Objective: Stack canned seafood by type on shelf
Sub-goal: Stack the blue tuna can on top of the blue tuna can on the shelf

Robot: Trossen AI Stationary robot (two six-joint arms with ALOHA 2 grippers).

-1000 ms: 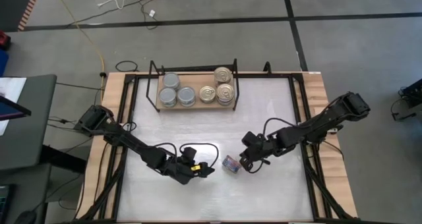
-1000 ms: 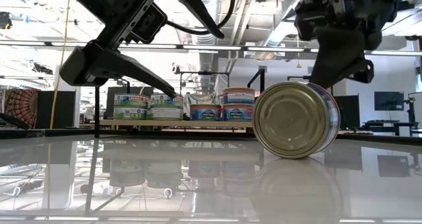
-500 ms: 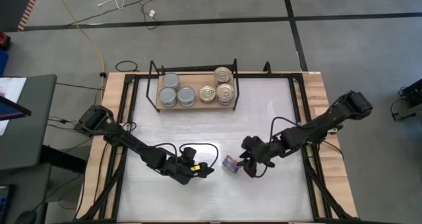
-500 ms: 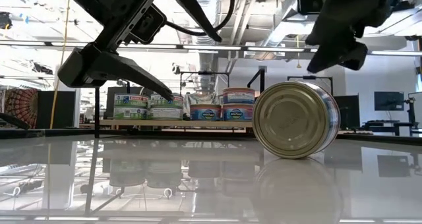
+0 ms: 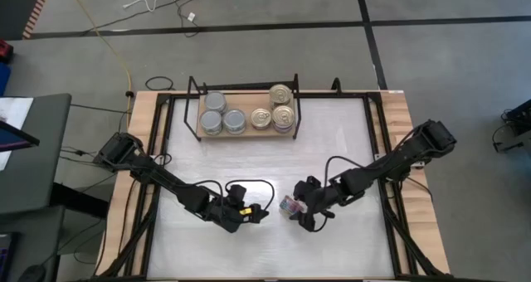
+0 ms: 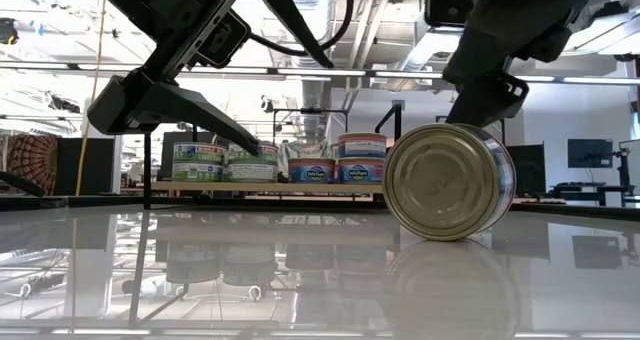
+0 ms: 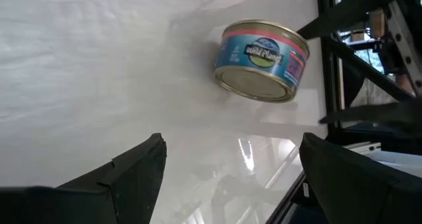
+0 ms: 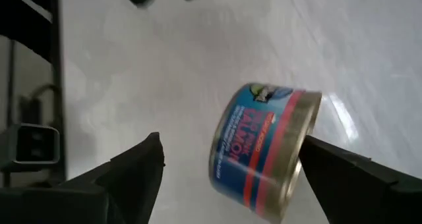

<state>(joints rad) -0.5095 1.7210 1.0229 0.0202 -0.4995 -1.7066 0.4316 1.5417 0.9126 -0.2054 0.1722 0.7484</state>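
1. Jaws of the right gripper stand wide apart, one on each side of a lone can without clamping it; the right wrist view shows a clear gap between the can and the left finger only.
2. Jaws of the left gripper are also spread apart and hold nothing; that gripper hovers over the white counter, just beside the lone can on its left-arm side.
3. The lone can lies on its edge, tipped over, near the middle of the counter toward the front; in the low view its gold end faces the camera, and in the left wrist view its blue and pink label shows.
4. The shelf sits at the back of the counter, well apart from both grippers.
5. On the shelf, grey-topped cans are grouped at one end and gold-topped cans at the other, some stacked two high as the low view shows.
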